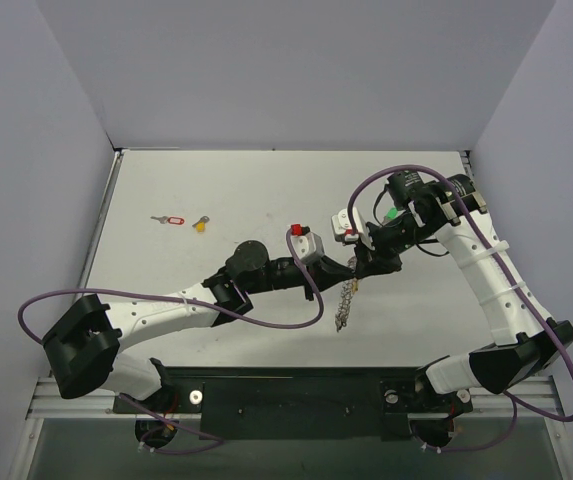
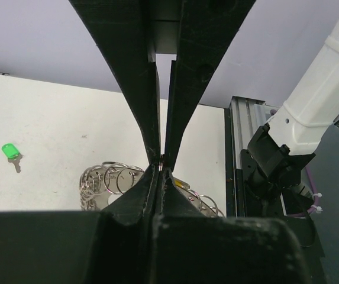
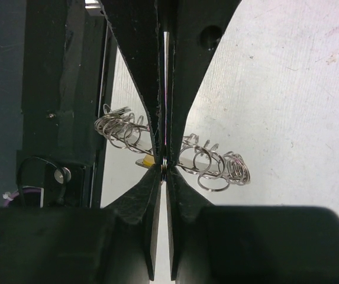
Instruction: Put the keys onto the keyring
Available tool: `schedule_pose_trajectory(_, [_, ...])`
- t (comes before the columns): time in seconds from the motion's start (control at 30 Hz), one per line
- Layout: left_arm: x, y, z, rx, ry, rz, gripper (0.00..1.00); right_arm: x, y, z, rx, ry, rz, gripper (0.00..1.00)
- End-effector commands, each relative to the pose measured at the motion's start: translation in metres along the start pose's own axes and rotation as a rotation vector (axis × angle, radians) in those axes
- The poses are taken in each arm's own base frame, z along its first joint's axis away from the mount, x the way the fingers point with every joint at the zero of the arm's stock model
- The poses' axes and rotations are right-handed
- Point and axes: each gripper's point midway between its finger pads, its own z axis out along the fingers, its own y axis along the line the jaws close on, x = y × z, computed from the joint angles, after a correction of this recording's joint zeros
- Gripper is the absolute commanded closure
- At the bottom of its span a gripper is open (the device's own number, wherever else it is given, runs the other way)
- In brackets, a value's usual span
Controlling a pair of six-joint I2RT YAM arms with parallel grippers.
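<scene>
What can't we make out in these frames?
Left wrist: what the shut left gripper pinches; the gripper itself blocks the contact, and the keyring is only partly seen behind.
Right wrist: yellow piece beside the right gripper, mostly behind it; key or not, unclear.
Top external: both gripper tips overlap; keyring links too small to tell whether any key hangs on them.

Silver keyring (image 1: pixel 345 305) aloft; three coloured keys (image 1: pixel 201 224) loose, apart

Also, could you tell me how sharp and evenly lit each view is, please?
Top external: soft, even light, faint shadows, keyring small but legible. Left wrist: fingers a near-black mass, green key crisp. Right wrist: keyring glints, left side dark.
</scene>
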Motion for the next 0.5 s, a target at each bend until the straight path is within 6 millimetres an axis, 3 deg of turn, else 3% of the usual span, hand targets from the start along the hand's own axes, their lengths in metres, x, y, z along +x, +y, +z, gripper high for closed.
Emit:
schedule_pose_trajectory(0.0, [-0.037, -0.006, 0.003, 0.013, -0.118, 0.024, 1.00, 0.000, 0.056, -0.009, -0.175, -0.005, 0.172, 0.84])
schedule_pose_trajectory(0.07, [-0.045, -0.004, -0.005, -0.012, -0.172, 0.024, 1.00, -0.005, 0.054, -0.012, -0.165, -0.043, 0.193, 0.69])
schedule_pose_trajectory(0.13, [-0.048, -0.004, -0.013, -0.025, -0.217, 0.026, 1.00, -0.010, 0.053, -0.016, -0.154, -0.092, 0.220, 0.60])
schedule_pose_trajectory(0.27, [-0.063, -0.007, -0.029, -0.013, -0.334, 0.009, 1.00, -0.016, 0.050, -0.024, -0.108, -0.192, 0.281, 0.54])
schedule_pose_trajectory(0.37, [-0.070, -0.009, -0.036, -0.002, -0.400, -0.038, 1.00, -0.019, 0.035, -0.029, -0.029, -0.287, 0.387, 0.53])
schedule_pose_trajectory(0.47, [-0.081, -0.013, -0.042, 0.015, -0.461, -0.052, 1.00, -0.026, 0.014, -0.020, 0.044, -0.425, 0.566, 0.54])
